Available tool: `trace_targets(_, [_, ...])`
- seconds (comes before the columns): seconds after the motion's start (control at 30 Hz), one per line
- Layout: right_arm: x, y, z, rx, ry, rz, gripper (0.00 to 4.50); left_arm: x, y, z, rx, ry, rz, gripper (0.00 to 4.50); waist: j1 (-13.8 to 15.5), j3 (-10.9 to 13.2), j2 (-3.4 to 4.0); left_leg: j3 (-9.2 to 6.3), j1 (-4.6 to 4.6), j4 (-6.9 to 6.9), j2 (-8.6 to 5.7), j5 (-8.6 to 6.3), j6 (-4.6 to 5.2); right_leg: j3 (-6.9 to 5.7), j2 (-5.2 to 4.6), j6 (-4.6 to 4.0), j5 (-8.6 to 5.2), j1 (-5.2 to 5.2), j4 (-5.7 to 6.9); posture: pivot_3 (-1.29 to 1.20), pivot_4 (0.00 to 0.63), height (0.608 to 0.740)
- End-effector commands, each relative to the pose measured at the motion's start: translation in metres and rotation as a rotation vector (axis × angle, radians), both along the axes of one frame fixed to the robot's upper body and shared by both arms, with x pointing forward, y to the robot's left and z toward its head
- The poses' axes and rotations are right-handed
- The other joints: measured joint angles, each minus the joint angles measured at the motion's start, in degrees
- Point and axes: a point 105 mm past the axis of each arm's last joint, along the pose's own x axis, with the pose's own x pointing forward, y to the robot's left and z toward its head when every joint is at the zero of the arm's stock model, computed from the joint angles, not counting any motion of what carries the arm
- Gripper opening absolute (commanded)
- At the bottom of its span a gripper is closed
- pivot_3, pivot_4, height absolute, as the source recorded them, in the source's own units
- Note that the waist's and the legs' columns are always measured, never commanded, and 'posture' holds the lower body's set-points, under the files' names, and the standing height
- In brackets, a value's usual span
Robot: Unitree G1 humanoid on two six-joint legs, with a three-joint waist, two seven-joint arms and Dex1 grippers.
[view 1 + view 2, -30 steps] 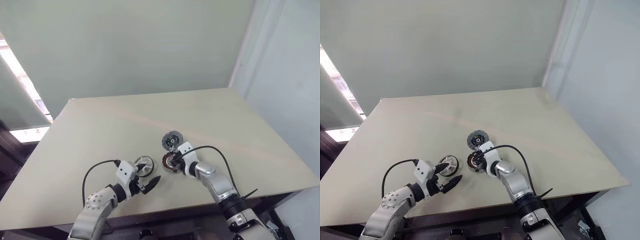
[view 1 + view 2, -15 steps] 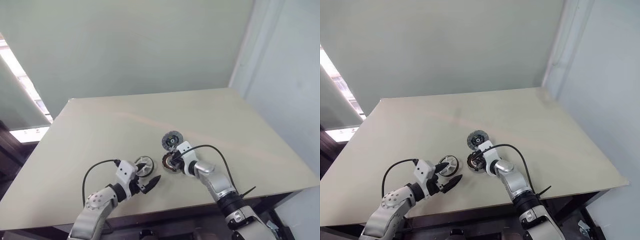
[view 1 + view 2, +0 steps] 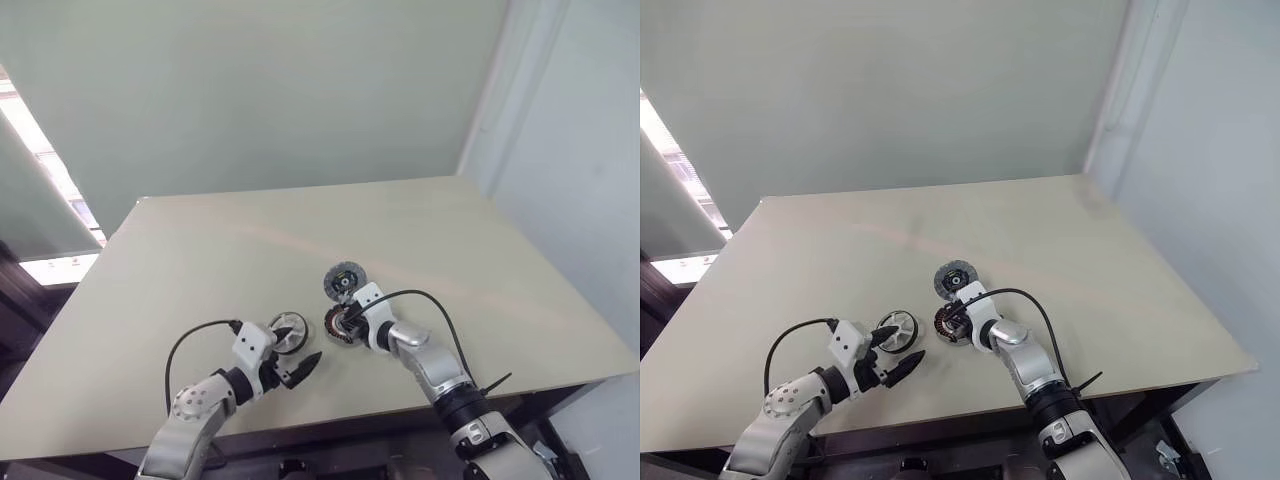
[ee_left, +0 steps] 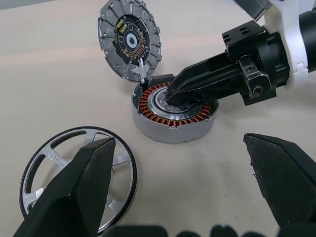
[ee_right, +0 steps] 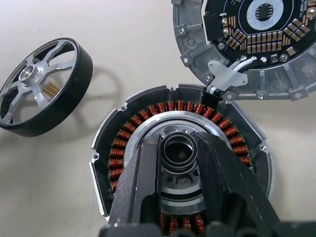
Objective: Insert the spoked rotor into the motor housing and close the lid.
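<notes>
Nothing has changed over the last second: both arms hold still, so the rotor step has not begun.

Nearest, left gripper spread wide, holding nothing; spoked rotor flat on table, under and just past the left-hand finger, untouched as far as the view allows.

Beyond, right gripper nearly closed, fingers pinching the motor housing's central hub, steadying it.

Past those fingertips, lid lies open face-up, touching the housing rim, tethered by wires.
</notes>
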Motion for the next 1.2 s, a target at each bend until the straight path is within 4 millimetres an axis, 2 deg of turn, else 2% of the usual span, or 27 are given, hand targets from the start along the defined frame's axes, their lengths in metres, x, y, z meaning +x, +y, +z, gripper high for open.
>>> trace_targets(0.03, [0.004,0.004,0.013,0.010,-0.042,0.017,0.77,0.005,-0.002,0.010,0.002,-0.053,-0.014,4.50,0.0,0.0,0.00,0.00,0.00,0.00,0.00,0.00,0.00,0.00,0.00,0.00,0.00,0.00,0.00,0.00,0.000,0.740])
trace_targets(0.77, [0.001,0.006,0.007,-0.007,-0.023,0.038,0.77,0.006,-0.002,0.009,0.003,-0.058,-0.018,4.50,0.0,0.0,0.00,0.00,0.01,0.00,0.00,0.00,0.00,0.00,0.00,0.00,0.00,0.01,0.00,0.00,0.000,0.740])
trace_targets(1.13, [0.003,0.011,0.023,0.044,-0.067,0.038,4.47,0.007,-0.003,0.009,0.001,-0.060,-0.019,4.50,0.0,0.0,0.00,-0.01,0.00,0.04,-0.01,0.00,0.00,0.00,0.00,0.00,0.00,0.02,0.01,0.00,0.000,0.740])
trace_targets(1.2, [0.003,0.012,0.028,0.056,-0.076,0.041,4.47,0.007,-0.003,0.009,0.001,-0.060,-0.018,4.50,0.0,0.0,0.00,-0.02,0.00,0.02,0.00,0.00,0.00,-0.01,0.00,0.00,0.00,0.01,0.01,0.00,0.000,0.740])
